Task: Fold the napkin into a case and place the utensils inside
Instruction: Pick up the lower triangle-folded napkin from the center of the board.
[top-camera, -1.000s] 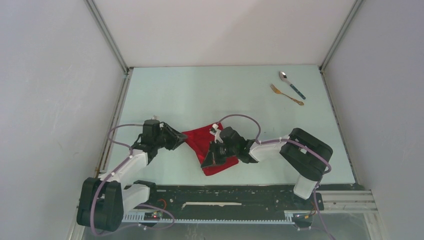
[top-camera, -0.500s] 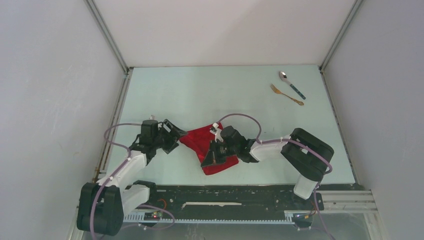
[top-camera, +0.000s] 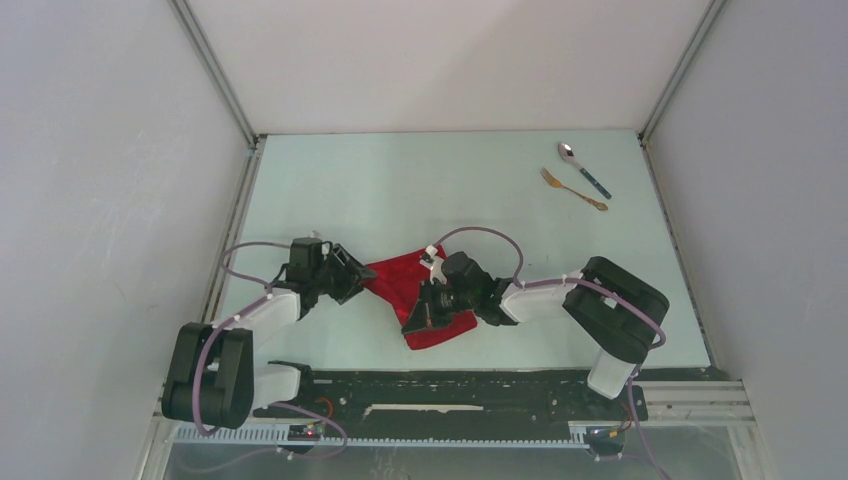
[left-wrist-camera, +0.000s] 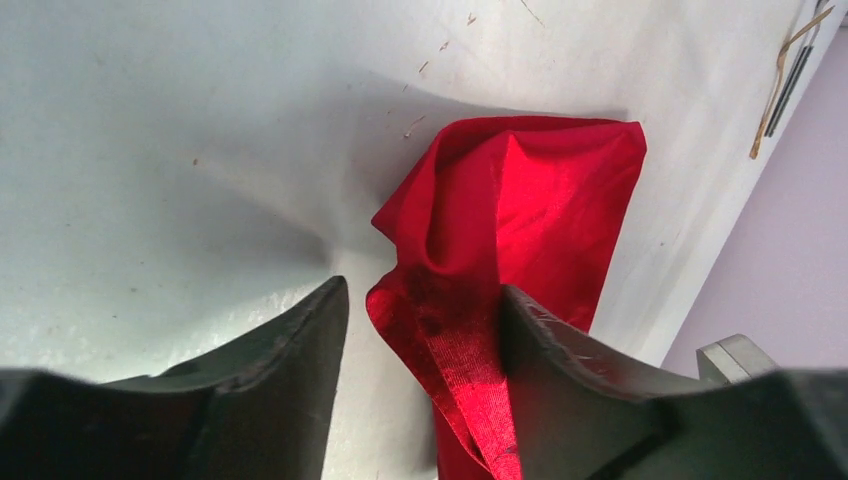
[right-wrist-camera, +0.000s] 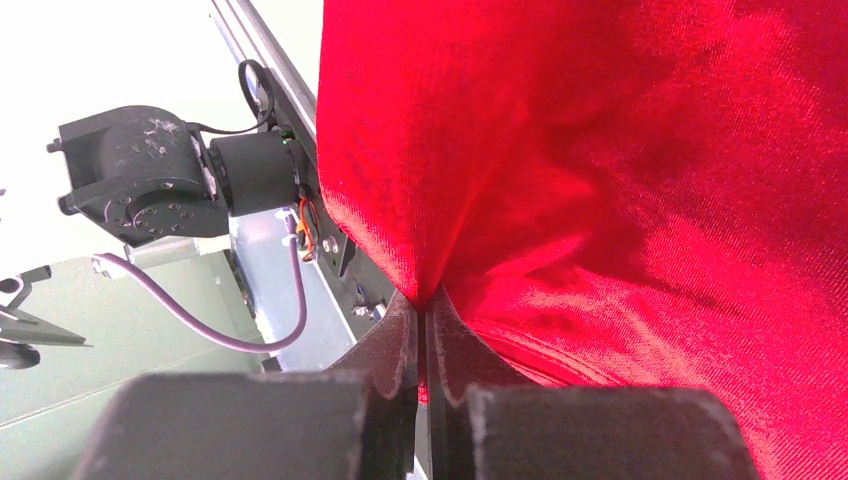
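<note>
You see the red napkin (top-camera: 397, 277) lying crumpled on the pale table (top-camera: 420, 190) near its front edge, between both arms. Your right gripper (right-wrist-camera: 422, 312) is clenched on a fold of it. Your left gripper (left-wrist-camera: 420, 300) stands released, jaws straddling the cloth's other end. The spoon (top-camera: 583, 167) and fork (top-camera: 572, 189) lie close together, far right.

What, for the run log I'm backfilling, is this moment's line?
left gripper: open around fold of bright red shiny cloth napkin | right gripper: shut on napkin | teal-handled silver spoon, gold-bronze fork: untouched, far right
</note>
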